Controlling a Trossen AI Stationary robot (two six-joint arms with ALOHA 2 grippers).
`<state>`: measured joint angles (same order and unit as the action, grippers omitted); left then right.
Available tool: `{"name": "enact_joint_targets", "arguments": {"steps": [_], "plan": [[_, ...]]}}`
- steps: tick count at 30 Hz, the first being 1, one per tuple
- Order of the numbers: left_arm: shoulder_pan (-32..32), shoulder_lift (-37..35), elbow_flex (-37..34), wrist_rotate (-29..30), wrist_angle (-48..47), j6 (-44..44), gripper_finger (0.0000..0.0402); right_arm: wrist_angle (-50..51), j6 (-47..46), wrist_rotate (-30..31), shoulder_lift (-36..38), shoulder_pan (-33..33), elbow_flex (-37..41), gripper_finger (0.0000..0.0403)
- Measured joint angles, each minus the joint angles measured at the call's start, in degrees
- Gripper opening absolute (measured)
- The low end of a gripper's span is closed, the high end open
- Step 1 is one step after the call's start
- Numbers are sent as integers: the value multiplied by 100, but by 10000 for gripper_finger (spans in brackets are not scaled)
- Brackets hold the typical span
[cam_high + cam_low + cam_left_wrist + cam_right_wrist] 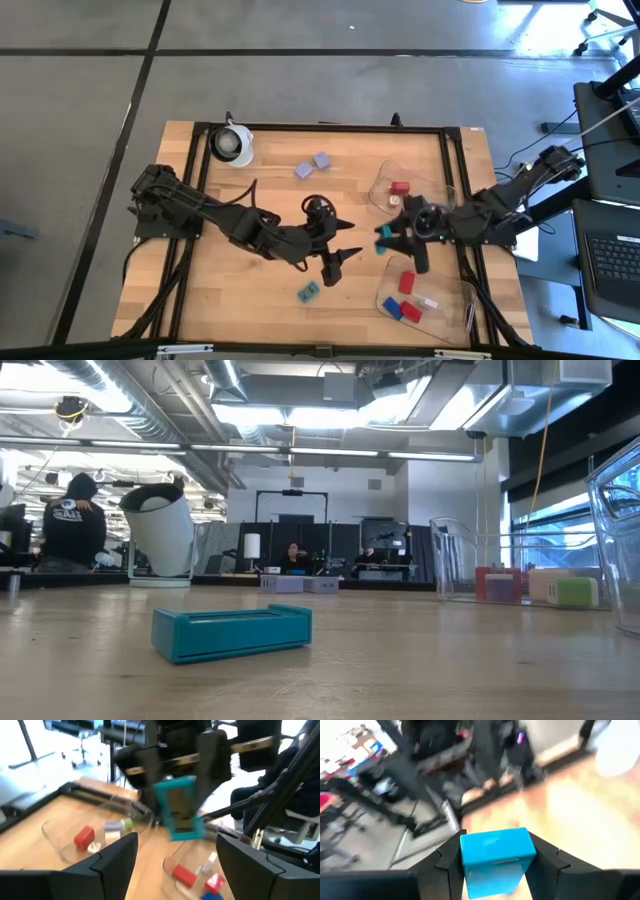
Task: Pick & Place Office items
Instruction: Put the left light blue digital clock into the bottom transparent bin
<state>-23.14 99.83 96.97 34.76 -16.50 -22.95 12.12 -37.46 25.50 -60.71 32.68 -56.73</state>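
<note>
My right gripper (388,238) is shut on a teal block (497,854), one of the office items, held above the table's middle between two clear trays. My left gripper (350,238) hovers open just left of it, facing it, with nothing between its fingers (120,855). Another teal piece (308,292) lies flat on the wood near the front. Two lavender pieces (313,165) rest on the table farther back. Red, white and green pieces sit in the far tray (385,175); red, blue and white ones lie in the near tray (440,320). My right gripper pinches the teal block by two opposite sides (465,855) between its two fingers. The fingers come from the table's right, roughly level. The block (177,815) is lifted clear of the table and sits slightly tilted.
A white open-topped container (232,145) stands at the back left corner. Black frame rails (320,128) run along the table's far and side edges. Bare wood lies to the front left. People and desks show in the room beyond.
</note>
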Motion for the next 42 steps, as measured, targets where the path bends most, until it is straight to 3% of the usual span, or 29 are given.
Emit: {"name": "enact_joint_targets", "arguments": {"steps": [11, 20, 28, 42], "plan": [[-6, 0, -2, -477, -824, -788, 264, 1097, -2548, -517, -289, 1235, 0, 155], [-6, 0, -2, -450, -789, -879, 264, 2402, -4596, -1156, -1240, 2000, 2, 156], [-2, 0, -2, -443, -769, -1078, 263, 2658, -5059, -1779, -2312, 2068, 2, 158], [-2, 0, -2, -395, -768, -1535, 263, 2844, -5061, -2065, -3460, 1914, -1, 159]]}}
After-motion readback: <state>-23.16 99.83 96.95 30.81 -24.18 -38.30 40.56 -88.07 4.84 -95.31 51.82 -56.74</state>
